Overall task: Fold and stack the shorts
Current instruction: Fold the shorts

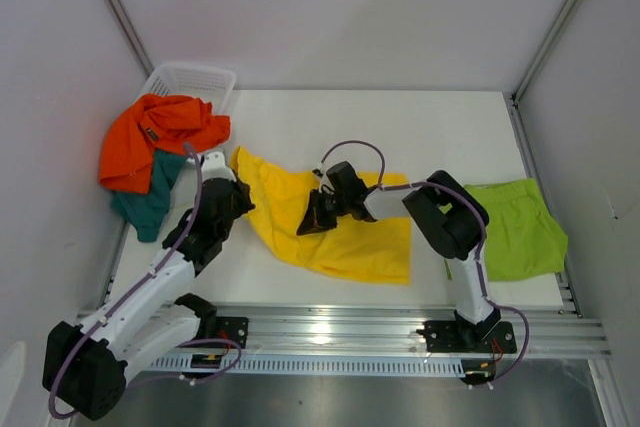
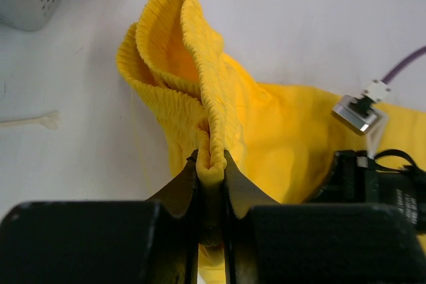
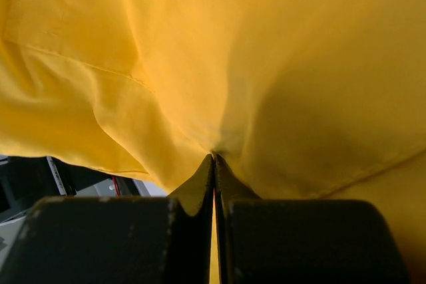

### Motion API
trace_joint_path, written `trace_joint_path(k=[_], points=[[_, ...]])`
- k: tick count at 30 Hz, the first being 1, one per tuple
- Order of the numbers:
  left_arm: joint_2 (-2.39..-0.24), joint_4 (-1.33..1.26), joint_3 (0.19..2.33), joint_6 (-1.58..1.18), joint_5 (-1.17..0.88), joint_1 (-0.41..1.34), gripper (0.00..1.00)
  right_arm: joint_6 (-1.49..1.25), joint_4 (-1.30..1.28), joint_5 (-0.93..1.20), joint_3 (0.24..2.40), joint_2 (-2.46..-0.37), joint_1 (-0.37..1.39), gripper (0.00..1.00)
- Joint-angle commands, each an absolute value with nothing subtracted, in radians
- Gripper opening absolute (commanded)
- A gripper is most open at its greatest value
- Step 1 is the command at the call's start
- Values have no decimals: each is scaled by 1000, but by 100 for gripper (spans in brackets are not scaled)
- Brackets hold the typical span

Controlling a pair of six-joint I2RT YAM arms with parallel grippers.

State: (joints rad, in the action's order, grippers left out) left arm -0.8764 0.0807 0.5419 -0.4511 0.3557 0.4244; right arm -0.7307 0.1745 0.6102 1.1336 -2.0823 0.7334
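Yellow shorts (image 1: 345,237) spread in the middle of the bench (image 1: 400,127), toward the near edge. Left end effector (image 2: 212,164) pinched on their gathered waistband, jaws nearly closed. Right end effector (image 3: 213,159) fully closed on a fold of the same yellow cloth. Lime green shorts (image 1: 515,232) flat by the right edge. Orange shorts (image 1: 160,137) and teal shorts (image 1: 145,202) heaped at the far-left corner, the orange draped over the white basket (image 1: 195,77).
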Motion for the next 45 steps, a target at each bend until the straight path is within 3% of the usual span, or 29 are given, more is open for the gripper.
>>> trace_joint_path(k=[1,19,35,45], points=[[-856,66,589,-407,405,504,0,-719,69,509,1183,-2186,761,0],[-842,-84,598,-127,656,988,0,-733,-40,538,1407,-2310,772,0],[-810,-106,589,-64,756,1040,0,-723,-83,623,1362,-2076,675,4],[-821,-89,606,-60,764,1039,0,-658,-196,526,1368,-1997,632,7]])
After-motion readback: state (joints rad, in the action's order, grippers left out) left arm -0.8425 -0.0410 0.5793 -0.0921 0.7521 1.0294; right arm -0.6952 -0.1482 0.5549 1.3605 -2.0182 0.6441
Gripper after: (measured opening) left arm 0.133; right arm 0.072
